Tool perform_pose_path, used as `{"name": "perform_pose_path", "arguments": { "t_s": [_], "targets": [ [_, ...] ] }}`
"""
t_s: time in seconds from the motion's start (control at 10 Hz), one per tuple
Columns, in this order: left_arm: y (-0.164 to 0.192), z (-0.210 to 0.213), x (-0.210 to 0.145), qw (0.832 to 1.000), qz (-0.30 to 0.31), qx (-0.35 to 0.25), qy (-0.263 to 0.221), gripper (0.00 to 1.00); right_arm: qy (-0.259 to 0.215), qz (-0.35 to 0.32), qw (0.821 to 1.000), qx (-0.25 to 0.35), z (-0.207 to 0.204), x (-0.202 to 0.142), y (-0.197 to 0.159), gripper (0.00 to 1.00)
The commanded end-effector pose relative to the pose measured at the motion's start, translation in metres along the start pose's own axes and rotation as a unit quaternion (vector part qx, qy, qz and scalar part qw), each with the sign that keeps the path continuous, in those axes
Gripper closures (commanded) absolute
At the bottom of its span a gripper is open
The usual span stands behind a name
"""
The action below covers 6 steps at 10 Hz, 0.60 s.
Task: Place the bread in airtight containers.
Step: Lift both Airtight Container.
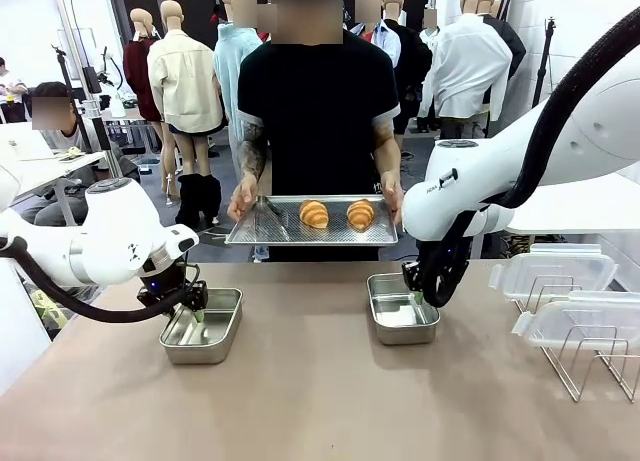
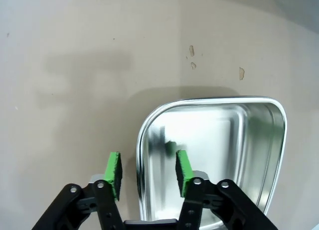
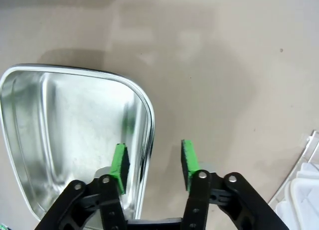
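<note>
— Bread (image 1: pixel 314 214) was the thing to follow. Where did it sit, and what lay nearer?

— Nearest came the brown surface (image 1: pixel 320 411). On it stood two open steel pans, the airtight containers, well apart, their shiny floors showing. The left container (image 2: pixel 214 135) sat left of centre and the right container (image 3: pixel 65 125) right of centre.

— And the claws?

— The left claw (image 2: pixel 148 162) hung over the left rim of the left container. Its green pads (image 2: pixel 114 172) stood apart, one outside the wall and one inside, with the rim between them and a gap on either side. The right claw (image 3: pixel 153 157) did the same at the right rim of the right container: jaws apart, one pad inside the pan and one over the surface. Neither was clamped on anything.

— Anything off to the right?

— Two clear lids (image 1: pixel 556 271) rested on a wire rack (image 1: pixel 590 366) at the right edge of the surface, to the right of the right claw.

— Then the bread?

— Farthest of all. A person (image 1: pixel 318 101) stood at the far side holding a flat steel tray (image 1: pixel 300 237) level above the far edge, one hand (image 1: pixel 241 203) at each end. Two golden rolls lay side by side near the tray's middle, apart from each other and well away from both containers.
</note>
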<state>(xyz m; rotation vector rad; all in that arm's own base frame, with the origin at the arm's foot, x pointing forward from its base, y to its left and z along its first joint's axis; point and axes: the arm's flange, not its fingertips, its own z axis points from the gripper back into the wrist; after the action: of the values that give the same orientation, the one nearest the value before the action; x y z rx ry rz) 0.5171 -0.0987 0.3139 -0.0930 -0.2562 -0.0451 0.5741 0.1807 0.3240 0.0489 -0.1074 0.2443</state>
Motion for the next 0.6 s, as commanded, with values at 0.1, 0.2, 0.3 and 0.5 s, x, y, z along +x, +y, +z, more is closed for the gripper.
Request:
{"name": "perform_pose_path", "arguments": {
  "t_s": [0.1,0.2,0.3,0.5],
  "targets": [
    [-0.007,0.007,0.001,1.000,0.008,0.013,0.001,1.00,0.006,-0.016,1.000,-0.016,-0.003,0.002,0.001,1.00],
    [-0.007,0.007,0.001,1.000,0.008,0.013,0.003,1.00,0.005,-0.026,0.999,-0.021,-0.003,0.003,0.002,1.00],
    [-0.007,0.007,0.001,1.000,0.009,0.013,0.003,1.00,0.008,-0.030,0.999,-0.020,-0.005,0.004,0.001,1.00],
    [-0.006,0.007,0.001,1.000,0.013,0.007,0.003,1.00,0.036,-0.066,0.997,-0.022,-0.008,0.013,-0.003,1.00]
  ]
}}
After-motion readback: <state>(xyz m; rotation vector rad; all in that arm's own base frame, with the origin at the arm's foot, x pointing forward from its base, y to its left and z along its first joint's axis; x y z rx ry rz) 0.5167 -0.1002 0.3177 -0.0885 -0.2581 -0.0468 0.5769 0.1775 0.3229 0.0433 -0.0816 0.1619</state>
